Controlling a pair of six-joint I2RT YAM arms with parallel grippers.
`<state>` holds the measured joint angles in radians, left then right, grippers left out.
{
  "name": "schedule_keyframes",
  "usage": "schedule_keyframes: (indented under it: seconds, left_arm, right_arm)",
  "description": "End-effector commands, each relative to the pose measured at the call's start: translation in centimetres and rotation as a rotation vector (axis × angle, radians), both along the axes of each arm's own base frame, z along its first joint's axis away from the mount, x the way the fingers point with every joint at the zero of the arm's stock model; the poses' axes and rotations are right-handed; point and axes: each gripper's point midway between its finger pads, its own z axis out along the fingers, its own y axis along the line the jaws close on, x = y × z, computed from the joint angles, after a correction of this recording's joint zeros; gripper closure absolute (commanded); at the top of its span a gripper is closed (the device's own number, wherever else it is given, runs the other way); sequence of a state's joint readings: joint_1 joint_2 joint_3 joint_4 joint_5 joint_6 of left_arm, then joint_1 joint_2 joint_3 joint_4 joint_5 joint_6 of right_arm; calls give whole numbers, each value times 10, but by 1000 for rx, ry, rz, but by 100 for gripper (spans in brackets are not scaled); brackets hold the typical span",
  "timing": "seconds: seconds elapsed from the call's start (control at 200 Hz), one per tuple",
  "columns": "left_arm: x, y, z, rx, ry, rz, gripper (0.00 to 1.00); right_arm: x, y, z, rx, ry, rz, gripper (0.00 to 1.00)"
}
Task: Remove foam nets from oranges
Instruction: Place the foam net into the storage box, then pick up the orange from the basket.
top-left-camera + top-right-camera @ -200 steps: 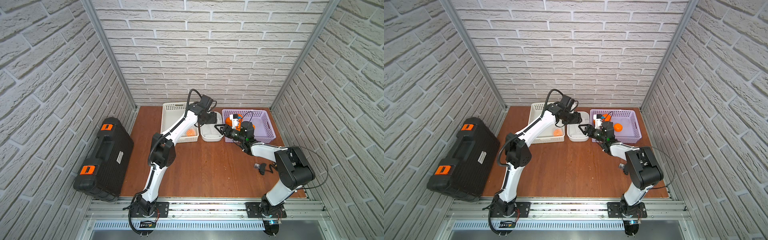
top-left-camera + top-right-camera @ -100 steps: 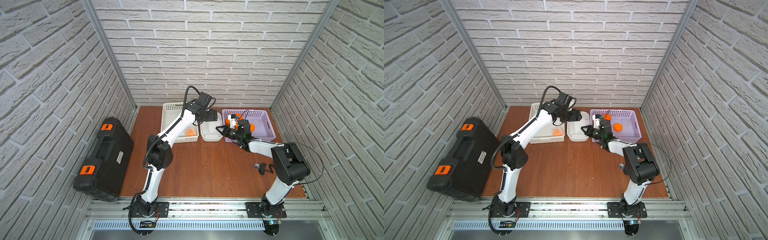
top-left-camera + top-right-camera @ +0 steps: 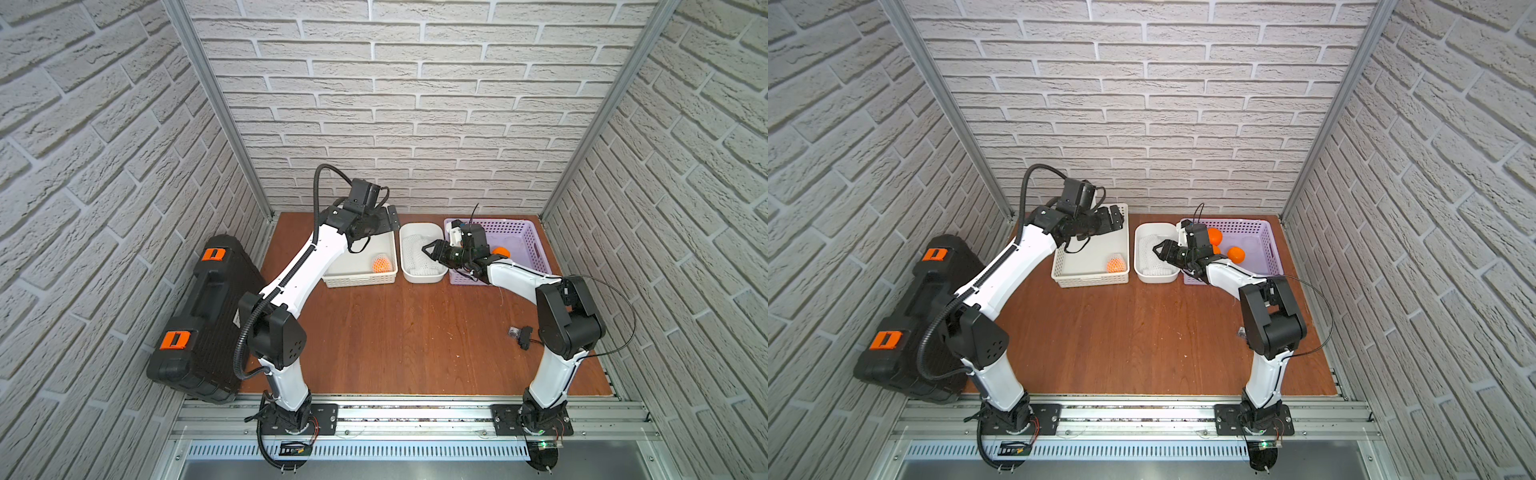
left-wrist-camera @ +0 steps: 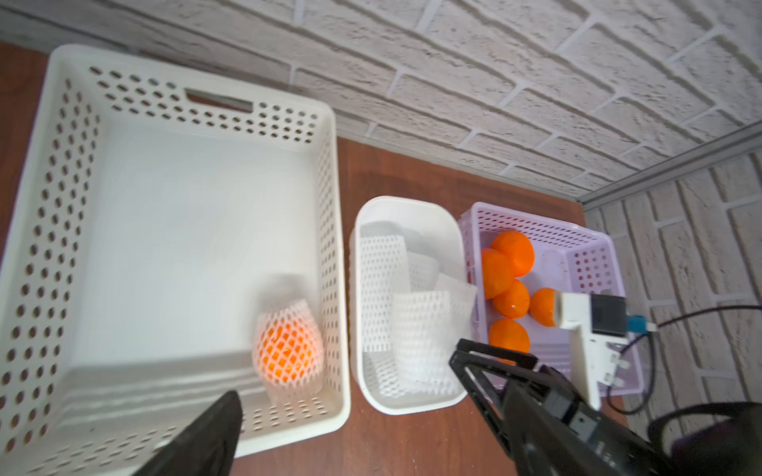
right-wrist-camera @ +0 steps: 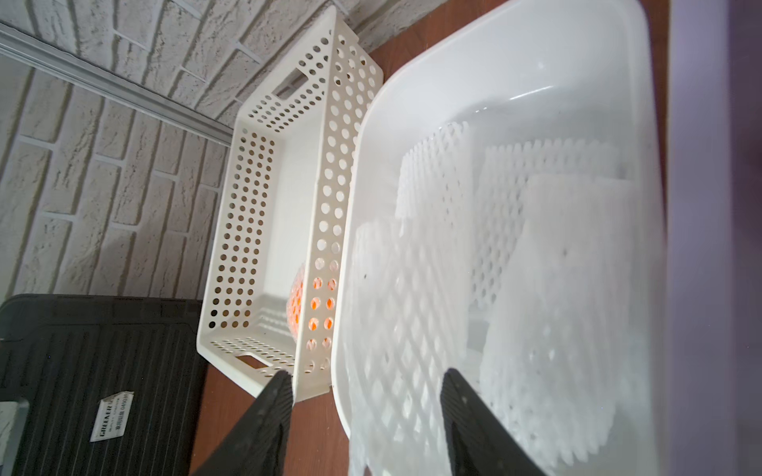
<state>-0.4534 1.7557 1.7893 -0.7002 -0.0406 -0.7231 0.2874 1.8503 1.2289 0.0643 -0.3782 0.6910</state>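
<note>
Looking along the right wrist view, I see the right gripper (image 5: 367, 412) with its ribbed black fingers (image 5: 272, 416) standing apart and nothing pinched between them. Its tips hang just over the near end of the white oblong plastic tub (image 5: 515, 49), above the loose white foam mesh nets (image 5: 437, 193) heaped inside; whether the tips touch the foam I cannot tell, since it is blurred there. In both top views that gripper (image 3: 426, 249) (image 3: 1156, 250) points across the tub from the lilac perforated plastic basket (image 4: 593, 263) just beside it, where five bare bright oranges (image 4: 511, 251) sit clustered at the end toward the tub. On my other side, the left gripper (image 3: 386, 222) is spread wide and holds nothing; one dark finger (image 4: 206, 432) shows at the edge of its wrist view. It hovers above the far end of the white perforated rectangular basket (image 4: 53, 206). One netted orange (image 4: 288, 350), wrapped in its white mesh sleeve, rests in that basket's near corner, against the wall toward the tub. All three containers stand in a row at the back of the brown wooden tabletop (image 3: 415, 340), and a black hard case with orange latches (image 3: 199, 316) leans off its left edge.
</note>
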Motion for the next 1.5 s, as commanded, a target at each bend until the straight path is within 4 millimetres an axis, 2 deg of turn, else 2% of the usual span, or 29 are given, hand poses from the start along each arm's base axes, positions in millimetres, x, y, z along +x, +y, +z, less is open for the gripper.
schedule_keyframes:
  seconds: [0.0,0.09,0.165,0.34,0.48,0.565,0.66,0.81,0.905,1.07,1.25,1.495]
  left_arm:
    - [4,29,-5,1,-9,101,2]
    - [3,44,-15,38,20,136,2]
    - [5,48,-26,72,58,135,2]
    - [10,45,-68,188,211,70,2]
    - [16,35,-107,220,329,19,2]
    - [22,28,-130,225,402,9,2]
    - [29,18,-146,192,465,27,4]
    - [36,15,-169,81,538,192,4]
    - [38,9,-177,-1,576,273,5]
    - [36,-1,-183,-109,636,379,7]
    - [21,1,-188,-104,681,485,8]
    - [19,-3,-202,-105,717,515,8]
  right_arm:
    - [-12,-5,-5,-117,39,1,38]
    - [-20,-4,18,-171,-26,8,36]
    - [-24,-7,39,-185,-75,1,36]
    - [-47,-23,102,-189,-252,-25,34]
    - [-80,-38,121,-202,-346,-29,34]
    - [-103,-48,115,-208,-375,-40,33]
    - [-126,-56,101,-217,-386,-29,33]
    - [-147,-65,71,-245,-371,-22,33]
    - [-152,-66,60,-249,-364,-15,33]
    - [-148,-64,59,-241,-368,-13,33]
    - [-150,-63,57,-239,-357,-7,33]
    - [-151,-63,60,-238,-359,-7,33]
